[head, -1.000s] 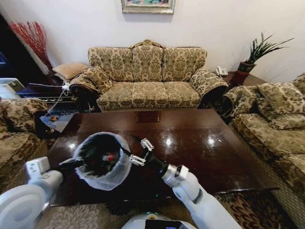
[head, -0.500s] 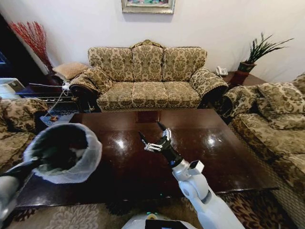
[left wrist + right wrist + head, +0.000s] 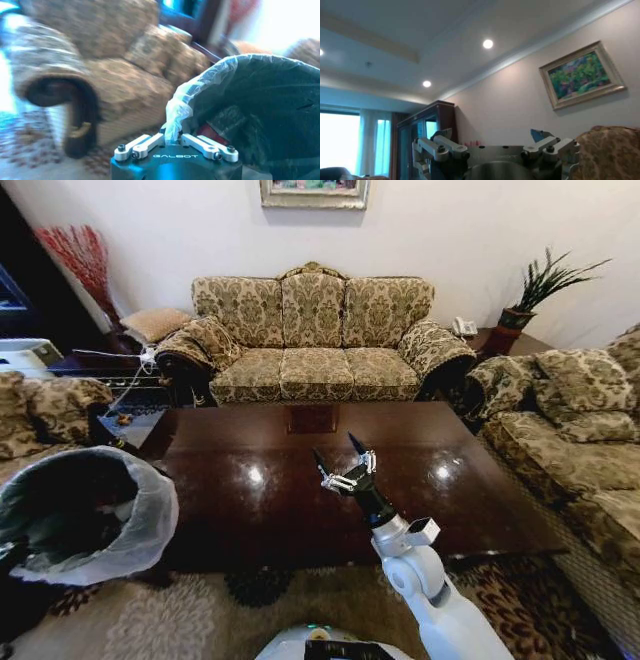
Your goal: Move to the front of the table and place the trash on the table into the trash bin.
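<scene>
Glossy dark wood of the table (image 3: 300,510) spreads under our right gripper (image 3: 345,462), which hangs over it with fingers spread and nothing between them. Well off to that gripper's left, past the table's edge, our left gripper (image 3: 174,139) pinches the bag-lined rim of the trash bin (image 3: 75,515), litter inside.

Glossy dark wood table (image 3: 300,510); thin crinkled plastic liner on trash bin (image 3: 80,520).

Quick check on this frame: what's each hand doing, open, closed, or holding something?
Left hand: closed on the rim of the trash bin, beside the table.
Right hand: open, empty, raised above the table.
</scene>
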You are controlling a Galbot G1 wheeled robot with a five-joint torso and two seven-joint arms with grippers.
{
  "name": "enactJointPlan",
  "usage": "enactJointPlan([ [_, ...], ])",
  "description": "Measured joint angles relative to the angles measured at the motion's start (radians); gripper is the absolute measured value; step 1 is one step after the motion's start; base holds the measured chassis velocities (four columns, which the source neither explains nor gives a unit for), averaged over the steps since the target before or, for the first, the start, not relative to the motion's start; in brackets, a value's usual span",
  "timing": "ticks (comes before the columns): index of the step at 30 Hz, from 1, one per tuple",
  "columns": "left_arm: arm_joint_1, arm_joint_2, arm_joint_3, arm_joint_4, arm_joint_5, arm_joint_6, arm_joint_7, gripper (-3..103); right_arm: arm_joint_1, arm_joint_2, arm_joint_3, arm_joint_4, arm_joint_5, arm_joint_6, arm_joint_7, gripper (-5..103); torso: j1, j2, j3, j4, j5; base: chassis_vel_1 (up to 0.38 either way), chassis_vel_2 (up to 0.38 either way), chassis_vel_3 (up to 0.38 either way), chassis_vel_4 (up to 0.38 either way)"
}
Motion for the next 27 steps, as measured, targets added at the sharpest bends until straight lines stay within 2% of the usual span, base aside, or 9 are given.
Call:
enactJointPlan([
  [4, -0.030, -0.041, -0.003, 0.050, 0.058, -0.037, -0.003, 0, -0.001, 0.001, 0.000, -0.005, 0.000, 0.000, 0.017, 100, -0.001, 0.000, -0.001, 0.0001, -0.0012, 0.173, -0.150, -0.159, 0.157],
  [6, -0.047, -0.089, -0.007, 0.105, 0.109, -0.083, -0.002, 0, -0.001, 0.002, 0.006, -0.010, -0.001, -0.005, 0.026, 100, -0.001, 0.001, -0.001, 0.0007, -0.0013, 0.079, -0.051, -0.078, 0.113],
  [12, -0.096, -0.132, -0.008, 0.202, 0.122, -0.122, -0.007, 0, -0.008, 0.008, 0.023, -0.017, -0.004, -0.015, 0.038, 100, 0.002, -0.001, 0.001, 0.0000, -0.0008, 0.003, 0.014, 0.017, 0.000],
  [15, -0.129, -0.155, 0.020, 0.308, 0.126, -0.160, -0.007, 0, -0.013, 0.017, 0.026, -0.020, -0.010, -0.021, 0.050, 100, 0.002, -0.001, 0.001, -0.0003, -0.0001, -0.069, 0.030, 0.040, -0.038],
  [17, -0.156, -0.167, 0.066, 0.421, 0.158, -0.192, -0.010, 0, -0.024, 0.024, 0.026, -0.021, -0.018, -0.022, 0.065, 100, 0.001, -0.001, 0.000, 0.0001, -0.0011, 0.000, 0.000, 0.000, 0.000],
  [19, -0.162, -0.169, 0.077, 0.447, 0.162, -0.197, -0.010, 0, -0.027, 0.024, 0.026, -0.021, -0.020, -0.022, 0.068, 100, 0.001, 0.000, 0.000, 0.0003, -0.0014, 0.000, 0.000, 0.000, 0.000],
  [22, -0.201, -0.173, 0.145, 0.591, 0.174, -0.222, -0.010, 0, -0.041, 0.019, 0.039, -0.022, -0.025, -0.025, 0.074, 100, 0.000, 0.000, 0.000, 0.0004, -0.0007, 0.000, 0.000, 0.000, 0.000],
  [25, -0.216, -0.176, 0.176, 0.652, 0.179, -0.229, -0.007, 0, -0.044, 0.015, 0.047, -0.022, -0.026, -0.027, 0.075, 100, 0.000, 0.000, 0.000, 0.0004, -0.0025, 0.000, 0.000, 0.000, 0.000],
  [27, -0.218, -0.176, 0.180, 0.657, 0.179, -0.229, -0.003, 0, -0.045, 0.015, 0.048, -0.021, -0.026, -0.027, 0.075, 100, 0.000, 0.000, 0.000, 0.0001, -0.0017, 0.000, 0.000, 0.000, 0.000],
])
